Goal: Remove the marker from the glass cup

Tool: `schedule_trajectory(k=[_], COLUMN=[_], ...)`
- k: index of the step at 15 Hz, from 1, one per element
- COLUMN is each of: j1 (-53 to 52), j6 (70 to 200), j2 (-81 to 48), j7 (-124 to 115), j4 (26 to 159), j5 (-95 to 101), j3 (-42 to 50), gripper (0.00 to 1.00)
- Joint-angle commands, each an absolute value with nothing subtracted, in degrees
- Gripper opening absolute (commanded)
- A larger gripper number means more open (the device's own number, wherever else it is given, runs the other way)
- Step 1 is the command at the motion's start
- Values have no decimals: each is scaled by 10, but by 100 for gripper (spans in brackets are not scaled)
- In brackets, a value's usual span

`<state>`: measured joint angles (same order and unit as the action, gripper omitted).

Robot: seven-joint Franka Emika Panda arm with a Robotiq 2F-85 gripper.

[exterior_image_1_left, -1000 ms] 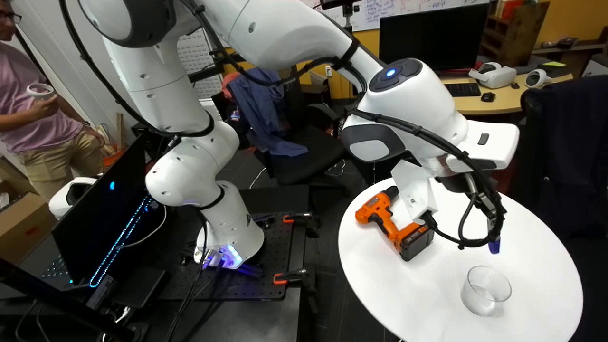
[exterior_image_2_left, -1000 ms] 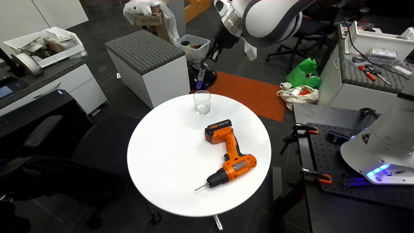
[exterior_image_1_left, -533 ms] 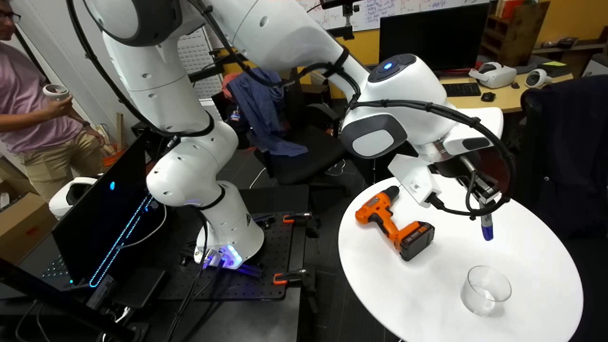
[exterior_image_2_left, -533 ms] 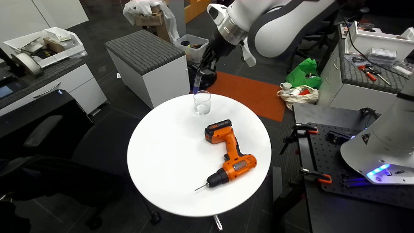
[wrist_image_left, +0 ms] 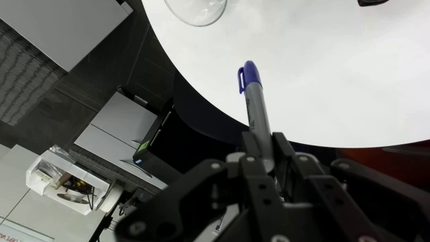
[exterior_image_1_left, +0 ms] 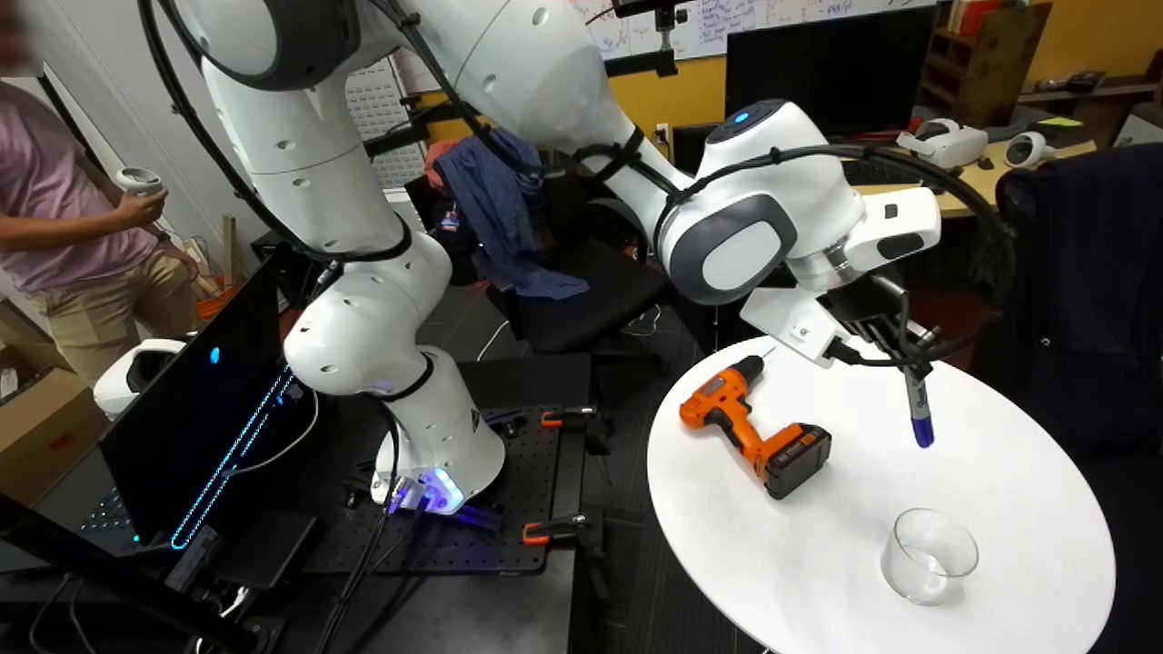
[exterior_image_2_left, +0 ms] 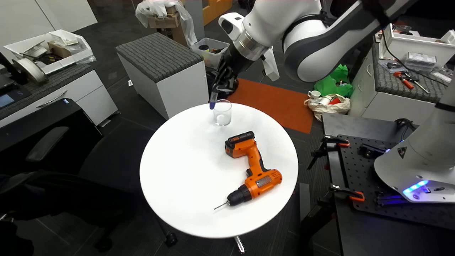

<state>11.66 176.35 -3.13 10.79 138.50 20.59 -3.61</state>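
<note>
Clamping the marker [exterior_image_1_left: 919,406] in the gripper [wrist_image_left: 264,139], pointing its cap [exterior_image_1_left: 923,432] outward and down, on the far side of the cup [exterior_image_1_left: 925,568] in an exterior view, probably needing only lowering.

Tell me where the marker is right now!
In the wrist view, the marker is a little right of the middle, gripped by the end effector, with the glass cup at the top edge, to its left.
</note>
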Motion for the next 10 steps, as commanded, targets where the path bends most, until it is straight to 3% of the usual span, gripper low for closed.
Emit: schedule_trajectory(k=[1,10], j1=[86,24], j6=[1728,1643], j2=[-55,-151], j7=[-2,-138], j4=[1338,1247], j5=[335,482], j3=[-12,-11], gripper=[4,4])
